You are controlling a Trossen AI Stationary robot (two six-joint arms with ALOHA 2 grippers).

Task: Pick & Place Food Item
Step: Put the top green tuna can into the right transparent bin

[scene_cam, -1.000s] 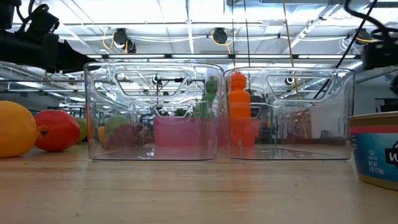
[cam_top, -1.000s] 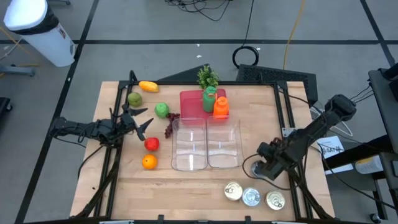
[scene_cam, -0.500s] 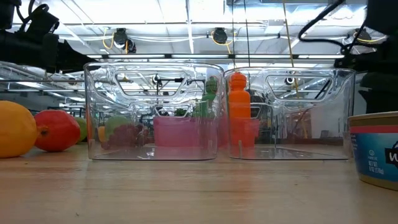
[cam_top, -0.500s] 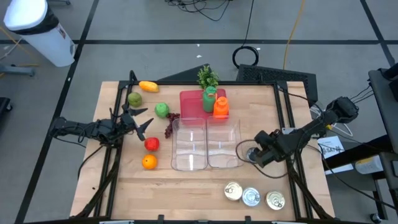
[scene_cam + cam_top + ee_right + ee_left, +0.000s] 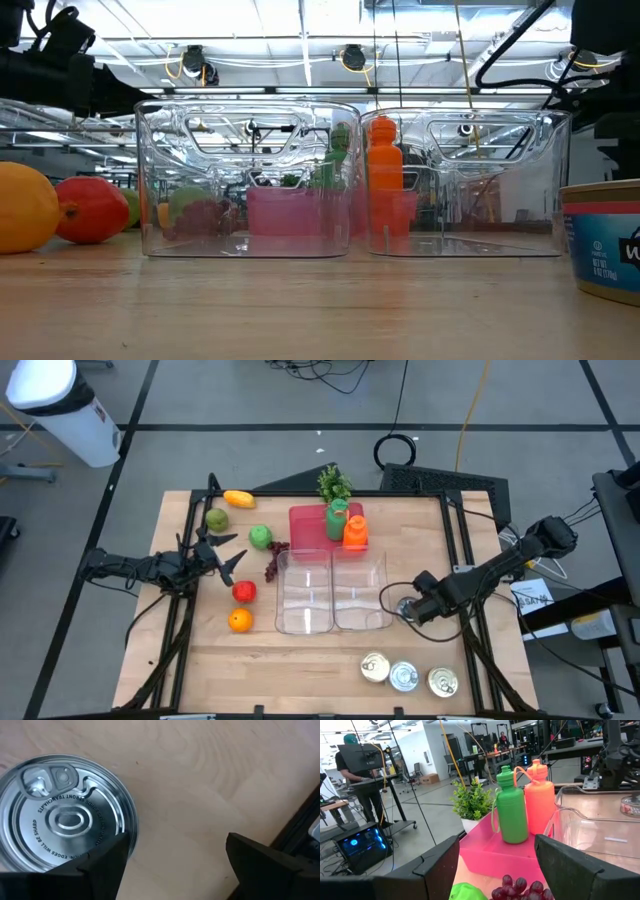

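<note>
A silver can [image 5: 65, 825] with a pull tab stands on the table to the right of the clear bins [image 5: 333, 591]. My right gripper [image 5: 405, 606] [image 5: 175, 840] hangs over it, open and pointing down; the can shows mostly off to one finger's side. My left gripper [image 5: 232, 555] [image 5: 496, 845] waits open and level at the table's left, among the fruit: an orange [image 5: 239, 620], a red fruit [image 5: 244, 592], a green apple [image 5: 260, 537] and grapes [image 5: 275, 555].
A pink tray [image 5: 312, 520] behind the bins carries a green bottle [image 5: 337, 518] and an orange bottle [image 5: 355, 532], with a small plant [image 5: 334, 483] beyond. Three more cans [image 5: 404, 676] stand near the front edge. Another green fruit [image 5: 217, 519] and a yellow one [image 5: 238, 499] lie far left.
My right gripper has swung toward the table's far edge and left, closer to the right clear bin, rolling about its wrist as it went. It has stayed open. The left arm has kept still.
</note>
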